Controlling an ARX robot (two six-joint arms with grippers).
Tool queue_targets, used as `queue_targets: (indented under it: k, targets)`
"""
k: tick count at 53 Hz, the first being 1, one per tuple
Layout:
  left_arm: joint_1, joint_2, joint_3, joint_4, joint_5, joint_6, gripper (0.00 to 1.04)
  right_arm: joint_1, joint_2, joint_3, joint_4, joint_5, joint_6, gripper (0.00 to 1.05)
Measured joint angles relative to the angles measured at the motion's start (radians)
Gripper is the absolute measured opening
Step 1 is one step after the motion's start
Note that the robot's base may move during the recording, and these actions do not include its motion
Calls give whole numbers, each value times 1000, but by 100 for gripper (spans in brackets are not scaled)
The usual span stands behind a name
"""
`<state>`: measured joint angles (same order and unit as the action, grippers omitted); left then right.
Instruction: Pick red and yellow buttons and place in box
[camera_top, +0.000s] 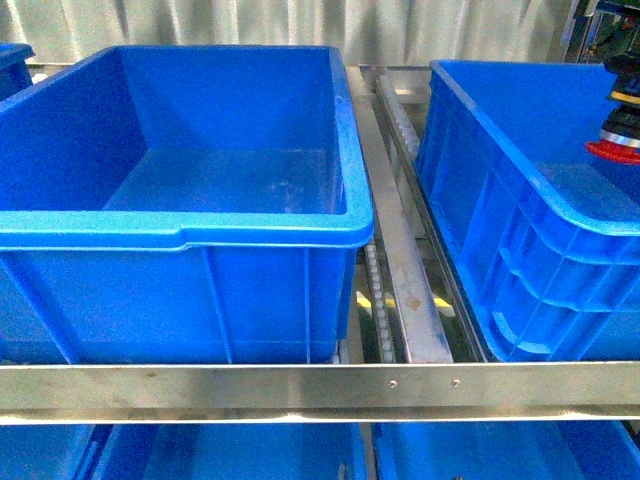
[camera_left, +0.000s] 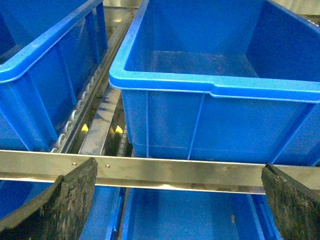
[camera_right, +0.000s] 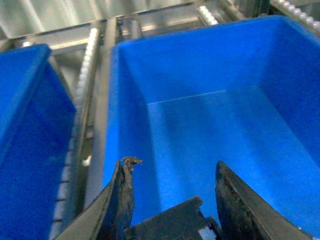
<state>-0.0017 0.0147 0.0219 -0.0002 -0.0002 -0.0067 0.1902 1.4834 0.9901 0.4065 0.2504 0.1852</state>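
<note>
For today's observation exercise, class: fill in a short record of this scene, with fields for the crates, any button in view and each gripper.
centre crate: blue, deep, nothing visible inside
right crate: blue, same type, beside it across the roller track
red button: above the right crate, cap facing down, at the picture's edge
left gripper: jaws wide apart, nothing between them, facing the steel rail
right gripper: over the crate, jaws around a dark blocky body, apparently the button's
</note>
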Motion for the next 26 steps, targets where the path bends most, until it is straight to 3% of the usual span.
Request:
queue_targets:
  k: [11,21,26]
  targets:
    - [0,0,0,0,0,0,97,-176,180,168,-58,-82,-43,40]
    - [0,0,0,0,0,0,97,-237,274,232,-117,-127,-77,40]
    - [0,0,0,0,0,0,97,-241,303,249,-165,-176,-97,54]
